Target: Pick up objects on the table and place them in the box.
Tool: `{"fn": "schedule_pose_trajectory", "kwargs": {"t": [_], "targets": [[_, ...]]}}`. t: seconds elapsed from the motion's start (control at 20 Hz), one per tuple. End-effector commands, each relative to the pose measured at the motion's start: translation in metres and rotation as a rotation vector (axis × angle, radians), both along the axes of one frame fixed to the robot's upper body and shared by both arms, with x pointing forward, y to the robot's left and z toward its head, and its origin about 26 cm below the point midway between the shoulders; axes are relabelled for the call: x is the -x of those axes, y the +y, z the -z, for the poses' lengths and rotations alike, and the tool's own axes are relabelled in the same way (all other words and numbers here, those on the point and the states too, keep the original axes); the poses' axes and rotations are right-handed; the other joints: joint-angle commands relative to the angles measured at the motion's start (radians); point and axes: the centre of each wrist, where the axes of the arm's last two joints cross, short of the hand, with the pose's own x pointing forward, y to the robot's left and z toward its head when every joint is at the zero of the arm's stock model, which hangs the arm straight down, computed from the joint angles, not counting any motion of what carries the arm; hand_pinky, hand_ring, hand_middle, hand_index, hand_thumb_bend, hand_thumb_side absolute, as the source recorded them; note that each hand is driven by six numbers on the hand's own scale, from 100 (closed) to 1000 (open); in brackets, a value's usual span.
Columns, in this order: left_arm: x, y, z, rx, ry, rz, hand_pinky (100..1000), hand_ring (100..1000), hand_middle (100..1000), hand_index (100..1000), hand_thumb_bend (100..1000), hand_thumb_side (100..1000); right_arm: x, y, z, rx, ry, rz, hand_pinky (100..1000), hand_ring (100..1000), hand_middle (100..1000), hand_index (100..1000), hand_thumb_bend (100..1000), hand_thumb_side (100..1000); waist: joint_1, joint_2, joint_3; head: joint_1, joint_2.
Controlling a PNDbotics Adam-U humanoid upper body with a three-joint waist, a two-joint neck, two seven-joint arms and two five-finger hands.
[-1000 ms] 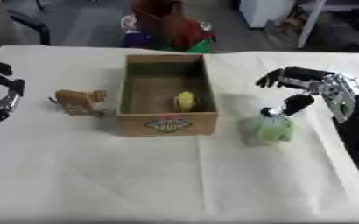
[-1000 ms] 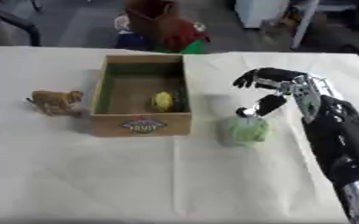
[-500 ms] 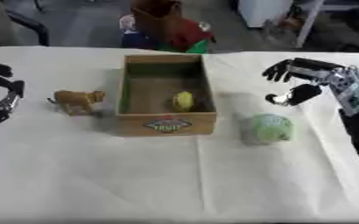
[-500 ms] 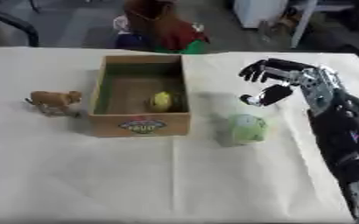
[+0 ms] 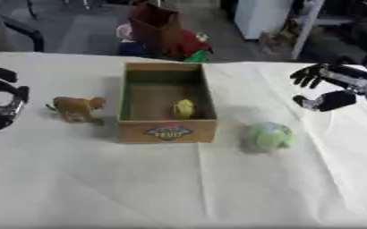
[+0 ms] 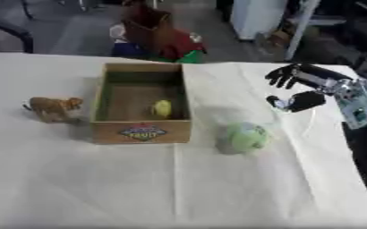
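- Open rectangular brown cardboard box (image 5: 168,132), centre of the frame, slightly left: its near wall carries a diamond-shaped printed label (image 5: 169,132) whose lettering is too blurred to be sure of; it seems to read "FRUIT".
- Small yellow rounded object (image 5: 184,108): lies inside the box on its floor, right of the centre, towards the near end.
- Pale green ball-shaped object (image 5: 271,137), faintly mottled: rests on the cloth just right of the box's near right corner, apart from the box and from both hands.
- Small orange-brown toy animal (image 5: 75,108), standing on four legs: left of the box, near its left wall but not touching it.
- Right hand (image 6: 300,89), black, with a silver back: upper right of the frame, above and right of the green object, fingers spread apart and gently bent, thumb set apart below them, holding nothing.
- Left hand (image 5: 0,102), black with silver: at the left edge, fingers apart and curved, holding nothing.
- Cream tablecloth (image 5: 186,188), creased: covers the whole table.
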Motion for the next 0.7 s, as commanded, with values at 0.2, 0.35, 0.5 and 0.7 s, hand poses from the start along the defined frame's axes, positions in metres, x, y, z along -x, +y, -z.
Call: {"fn": "schedule_pose_trajectory", "kwargs": {"t": [0.2, 0.35, 0.5, 0.7], "targets": [[0.003, 0.011, -0.009, -0.047, -0.005, -0.025, 751, 570, 577, 661, 277, 100, 0.007, -0.012, 0.003, 0.165, 0.075, -0.386, 676, 723, 697, 869, 142, 335, -0.008, -0.020, -0.017, 0.015, 0.005], [0.003, 0.012, -0.008, -0.051, 0.000, -0.028, 750, 570, 578, 661, 275, 100, 0.014, -0.008, 0.021, 0.123, 0.109, -0.411, 661, 708, 683, 862, 100, 281, -0.013, -0.024, -0.026, 0.014, 0.005], [0.002, 0.011, -0.007, -0.050, 0.002, -0.022, 750, 570, 578, 661, 275, 100, 0.015, 0.009, 0.035, 0.106, 0.137, -0.458, 655, 702, 677, 860, 100, 255, -0.015, -0.025, -0.028, 0.010, 0.005], [0.002, 0.011, -0.007, -0.048, 0.003, -0.020, 750, 570, 578, 661, 274, 100, 0.010, 0.037, 0.040, 0.097, 0.136, -0.520, 655, 702, 681, 861, 100, 261, -0.013, -0.023, -0.023, 0.008, 0.005]]}}
